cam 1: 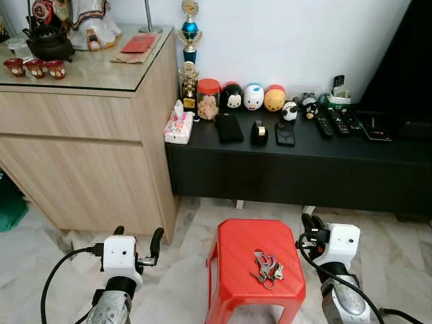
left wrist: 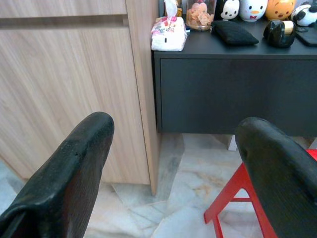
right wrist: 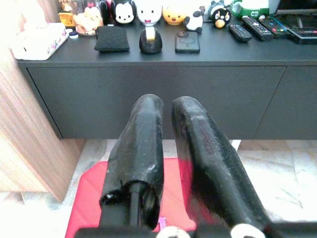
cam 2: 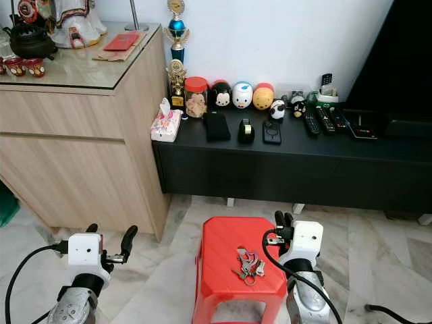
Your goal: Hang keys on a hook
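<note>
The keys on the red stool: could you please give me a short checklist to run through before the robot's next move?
1. Keys located, lying loose on the red stool: ok.
2. Keys unobstructed from above: ok.
3. Right gripper near the keys, beside the stool's right edge: ok.
4. Right gripper open for a grasp: not ok, its fingers are closed together and hold nothing.
5. Left gripper open and out of the way, left of the stool: ok.
6. Hook to hang the keys on located: cannot tell.
</note>
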`<state>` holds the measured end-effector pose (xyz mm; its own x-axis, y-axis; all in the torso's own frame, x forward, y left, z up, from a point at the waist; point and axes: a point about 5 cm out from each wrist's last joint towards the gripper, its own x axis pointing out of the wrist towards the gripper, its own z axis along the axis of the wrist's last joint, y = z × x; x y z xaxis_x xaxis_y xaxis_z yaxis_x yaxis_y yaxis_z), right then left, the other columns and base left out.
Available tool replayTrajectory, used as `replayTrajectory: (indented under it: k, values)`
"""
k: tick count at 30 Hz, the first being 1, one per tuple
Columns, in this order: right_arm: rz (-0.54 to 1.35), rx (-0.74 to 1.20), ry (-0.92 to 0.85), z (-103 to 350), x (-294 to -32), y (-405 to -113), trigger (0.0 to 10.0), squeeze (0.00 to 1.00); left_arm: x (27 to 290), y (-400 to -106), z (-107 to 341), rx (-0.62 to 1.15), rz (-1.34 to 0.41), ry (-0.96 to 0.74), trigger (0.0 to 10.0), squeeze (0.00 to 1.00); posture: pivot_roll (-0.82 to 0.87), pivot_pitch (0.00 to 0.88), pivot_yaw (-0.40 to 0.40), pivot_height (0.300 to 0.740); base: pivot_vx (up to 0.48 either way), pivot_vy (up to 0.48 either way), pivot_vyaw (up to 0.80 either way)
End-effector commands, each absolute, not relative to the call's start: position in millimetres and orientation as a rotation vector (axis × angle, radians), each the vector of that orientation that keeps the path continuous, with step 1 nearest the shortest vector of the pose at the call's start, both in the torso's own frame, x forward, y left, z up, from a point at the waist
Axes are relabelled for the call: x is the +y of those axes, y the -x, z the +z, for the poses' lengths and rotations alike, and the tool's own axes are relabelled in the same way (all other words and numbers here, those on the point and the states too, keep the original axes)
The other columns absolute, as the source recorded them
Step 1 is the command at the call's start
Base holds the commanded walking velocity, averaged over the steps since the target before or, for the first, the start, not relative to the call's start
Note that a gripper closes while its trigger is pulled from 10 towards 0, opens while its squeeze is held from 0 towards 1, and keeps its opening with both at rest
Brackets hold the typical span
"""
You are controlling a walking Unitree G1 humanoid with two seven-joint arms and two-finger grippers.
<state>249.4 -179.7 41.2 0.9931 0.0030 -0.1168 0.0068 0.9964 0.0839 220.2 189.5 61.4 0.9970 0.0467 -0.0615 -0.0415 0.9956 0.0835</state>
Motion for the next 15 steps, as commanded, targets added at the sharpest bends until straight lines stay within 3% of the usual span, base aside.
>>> replayTrajectory:
  k: [1, 5, 15]
  values:
    - [0.001, 0.125, -0.073, 40.7, -181.7, -250.5, 10.0, 0.0, 187.9, -219.3, 64.0, 0.066, 0.038, -0.074, 10.0, 0.0, 0.03, 0.0, -0.065, 0.67, 0.0, 0.0, 0.0]
    - [0.012, 0.127, -0.073, 40.8, -180.6, -252.7, 10.0, 0.0, 188.2, -218.4, 63.9, 0.072, 0.039, -0.072, 10.0, 0.0, 0.03, 0.0, -0.066, 0.645, 0.0, 0.0, 0.0]
    - [0.036, 0.133, -0.087, 40.8, -177.5, -255.4, 10.0, 0.0, 183.4, -219.1, 60.9, 0.099, 0.015, -0.068, 10.0, 0.0, 0.03, 0.0, -0.068, 0.641, 0.0, 0.0, 0.0]
